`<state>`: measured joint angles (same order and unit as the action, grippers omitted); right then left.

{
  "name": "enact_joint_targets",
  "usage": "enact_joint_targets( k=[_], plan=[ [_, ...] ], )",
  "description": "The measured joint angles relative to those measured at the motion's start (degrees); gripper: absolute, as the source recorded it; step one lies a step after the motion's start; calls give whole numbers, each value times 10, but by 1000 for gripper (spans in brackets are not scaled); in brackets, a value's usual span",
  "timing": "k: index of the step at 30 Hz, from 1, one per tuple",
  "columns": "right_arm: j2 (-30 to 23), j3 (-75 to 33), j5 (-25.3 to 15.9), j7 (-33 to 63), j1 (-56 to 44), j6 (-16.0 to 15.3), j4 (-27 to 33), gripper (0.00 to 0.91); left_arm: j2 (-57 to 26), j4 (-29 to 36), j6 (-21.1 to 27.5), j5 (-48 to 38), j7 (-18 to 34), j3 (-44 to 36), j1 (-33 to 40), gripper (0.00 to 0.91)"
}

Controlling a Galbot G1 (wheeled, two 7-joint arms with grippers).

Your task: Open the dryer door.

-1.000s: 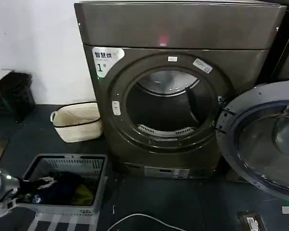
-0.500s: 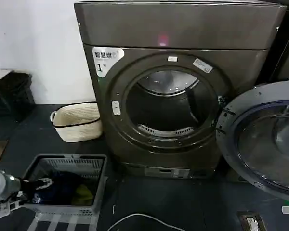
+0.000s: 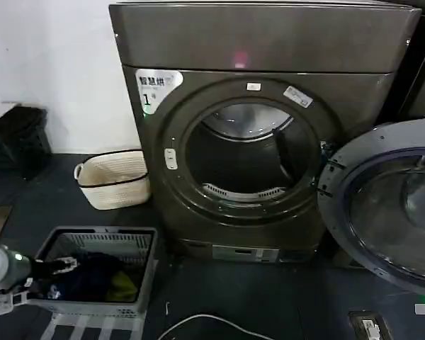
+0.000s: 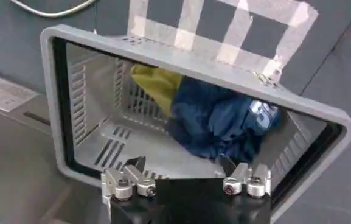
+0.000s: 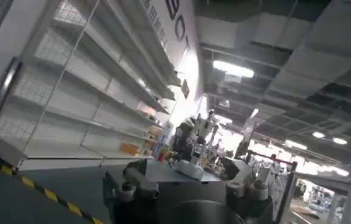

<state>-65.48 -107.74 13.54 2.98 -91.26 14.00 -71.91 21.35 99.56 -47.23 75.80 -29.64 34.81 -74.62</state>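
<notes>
Dark floor carries the dryer [image 3: 262,134], its door [image 3: 386,202] already swung wide right. Left gripper [image 4: 186,182], fingers released, hovers over the basket [image 4: 59,109]; right fingers are open too. Best leave the door undisturbed.

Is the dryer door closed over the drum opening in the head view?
No, the dryer door stands swung wide open to the right of the dryer, leaving the round drum opening uncovered.

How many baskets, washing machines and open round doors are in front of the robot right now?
Baskets: 2, the cream basket by the wall and the grey laundry basket holding clothes.
Machines: 2, the dryer and a darker neighbouring machine beside it.
Open round doors: 1, the dryer door, swung wide.
Total: 5.
</notes>
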Motion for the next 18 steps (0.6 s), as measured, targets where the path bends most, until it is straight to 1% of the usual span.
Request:
enact_joint_targets(
  k=[18],
  plan=[
    [-6, 3, -3, 1, 1, 4, -5, 907, -15, 8, 0, -24, -16, -19, 23, 907]
  ],
)
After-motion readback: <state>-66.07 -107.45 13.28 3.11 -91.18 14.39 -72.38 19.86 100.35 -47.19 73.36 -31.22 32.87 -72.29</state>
